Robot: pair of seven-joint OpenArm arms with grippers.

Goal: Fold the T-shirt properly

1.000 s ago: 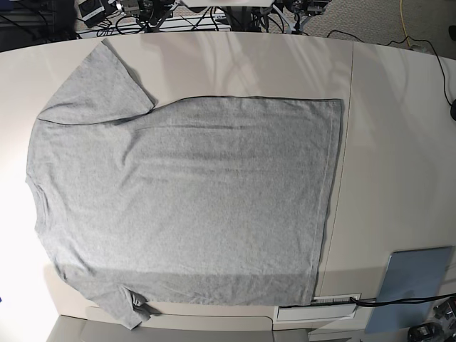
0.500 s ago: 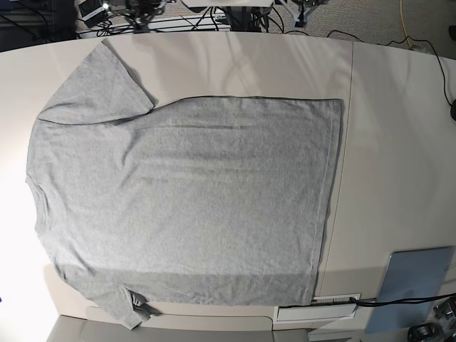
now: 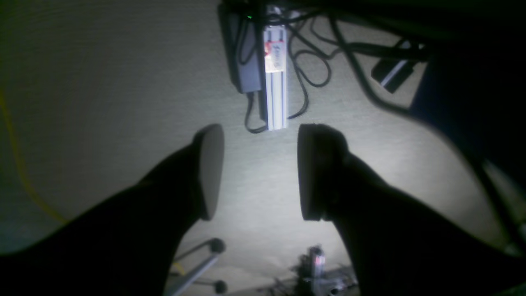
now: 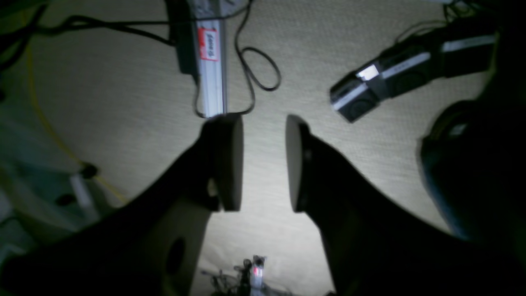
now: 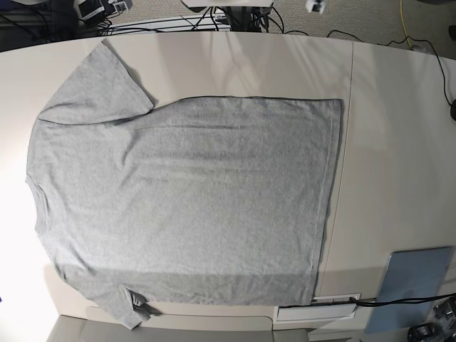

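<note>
The T-shirt (image 5: 185, 199) lies spread flat on the table (image 5: 399, 142), plain grey side up, far from both sets of fingers and out of both wrist views. The left gripper (image 3: 259, 170) has its fingers spread with nothing between them; past the tips, on the carpet, lies a metal rail (image 3: 274, 82) among black cables (image 3: 312, 61). The right gripper (image 4: 263, 162) also has its fingers apart and empty, the same rail just beyond one fingertip (image 4: 228, 160).

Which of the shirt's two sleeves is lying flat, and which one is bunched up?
On the T-shirt, the far sleeve lies spread flat; the near sleeve is bunched, hanging over the table edge.
</note>
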